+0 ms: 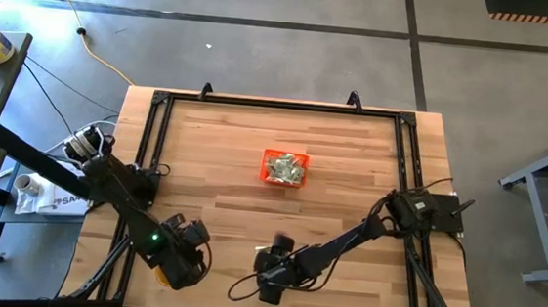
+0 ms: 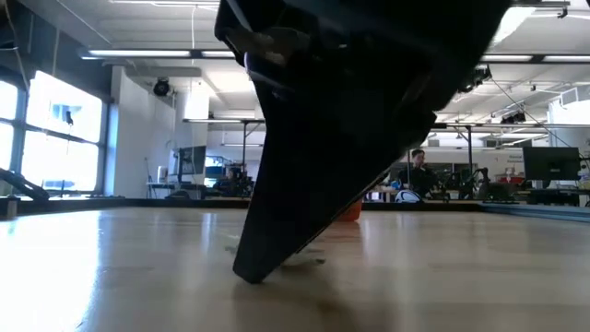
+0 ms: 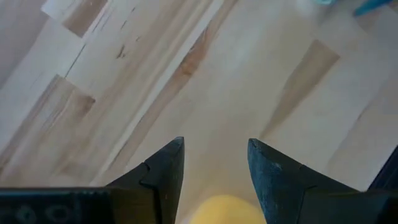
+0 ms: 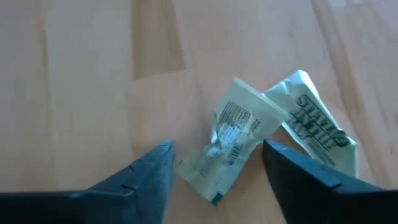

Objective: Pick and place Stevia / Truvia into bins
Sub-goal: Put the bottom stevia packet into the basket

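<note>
A: We start at the near edge of the table (image 1: 350, 179), where the right gripper (image 4: 214, 171) hangs low over the wood with its jaws parted and a sachet between them. Two Stevia sachets (image 4: 233, 140) lie flat at its fingertips, one crumpled, the second (image 4: 317, 127) overlapping its far end.

B: From overhead we see that same right gripper (image 1: 273, 271) at the front centre of the table, its arm stretching back to the right side. In the level view its dark bulk blocks most of the picture.

A: And the left gripper (image 3: 214, 168)?

B: It sits at the front left corner (image 1: 179, 259), fingers apart, gripping something, with bare planks ahead of it. Something yellow (image 3: 224, 210) shows below the fingers; we cannot tell what it is.

A: Farther back, mid-table, we have the orange bin (image 1: 264, 167), well apart from both grippers, with a heap of sachets (image 1: 286, 168) already in it.

B: Beyond the table, a person (image 2: 418, 166) sits in the room behind.
</note>
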Controlling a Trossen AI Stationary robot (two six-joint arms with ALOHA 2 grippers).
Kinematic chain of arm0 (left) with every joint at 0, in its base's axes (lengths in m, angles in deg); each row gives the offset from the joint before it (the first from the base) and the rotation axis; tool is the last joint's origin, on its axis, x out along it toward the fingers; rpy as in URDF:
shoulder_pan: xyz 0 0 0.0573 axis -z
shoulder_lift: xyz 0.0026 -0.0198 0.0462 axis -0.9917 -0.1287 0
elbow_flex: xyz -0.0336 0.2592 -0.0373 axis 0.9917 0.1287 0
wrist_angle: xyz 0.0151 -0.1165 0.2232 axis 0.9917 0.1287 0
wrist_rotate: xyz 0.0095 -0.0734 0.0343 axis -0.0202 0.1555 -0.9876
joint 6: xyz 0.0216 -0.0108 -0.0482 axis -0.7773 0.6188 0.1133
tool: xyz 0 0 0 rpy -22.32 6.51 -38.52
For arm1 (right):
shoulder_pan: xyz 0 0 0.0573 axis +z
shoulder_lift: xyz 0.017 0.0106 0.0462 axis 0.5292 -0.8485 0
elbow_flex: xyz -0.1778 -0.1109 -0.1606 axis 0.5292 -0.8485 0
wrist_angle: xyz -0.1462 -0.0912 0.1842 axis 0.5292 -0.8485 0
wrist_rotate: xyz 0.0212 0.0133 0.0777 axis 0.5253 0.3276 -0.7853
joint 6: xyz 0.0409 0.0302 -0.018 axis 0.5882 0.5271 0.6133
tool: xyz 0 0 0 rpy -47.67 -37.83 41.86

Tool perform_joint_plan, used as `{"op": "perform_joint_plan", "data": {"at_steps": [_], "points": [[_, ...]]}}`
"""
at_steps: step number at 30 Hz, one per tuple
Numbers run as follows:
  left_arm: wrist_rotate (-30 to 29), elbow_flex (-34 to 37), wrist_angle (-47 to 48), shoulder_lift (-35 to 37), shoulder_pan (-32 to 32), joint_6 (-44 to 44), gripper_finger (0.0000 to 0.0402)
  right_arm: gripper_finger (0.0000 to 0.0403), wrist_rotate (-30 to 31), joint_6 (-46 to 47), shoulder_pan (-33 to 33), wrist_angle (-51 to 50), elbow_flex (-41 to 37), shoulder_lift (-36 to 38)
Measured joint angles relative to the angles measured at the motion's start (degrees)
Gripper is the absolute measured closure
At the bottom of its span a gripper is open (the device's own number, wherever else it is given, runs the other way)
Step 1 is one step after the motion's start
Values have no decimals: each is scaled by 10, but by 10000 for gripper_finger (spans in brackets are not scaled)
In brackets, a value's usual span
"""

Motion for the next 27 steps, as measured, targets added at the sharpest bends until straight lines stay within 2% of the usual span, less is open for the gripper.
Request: {"op": "perform_joint_plan", "data": {"at_steps": [3,8,9,12,16,20,22,25,27], "points": [[0,0,5,0,3,9,193,214,3,10,-6,-20,0,-2],[-12,0,23,0,1,1,193,367,-13,14,-31,-39,-1,5],[-19,0,27,0,1,0,193,383,-16,17,-37,-39,-1,10],[-36,0,36,0,1,-1,195,378,11,19,-53,-56,-6,34],[-44,0,48,0,1,-1,194,393,101,9,-77,-100,-3,111],[-62,0,45,0,-9,-7,197,384,158,-16,-124,-189,-4,177],[-64,0,35,0,-23,-26,197,381,151,-32,-164,-222,-4,196],[-51,0,-5,0,-56,-88,197,383,84,-65,-236,-248,-3,210],[-37,0,-44,0,-85,-142,197,382,71,-85,-275,-257,-4,205]]}}
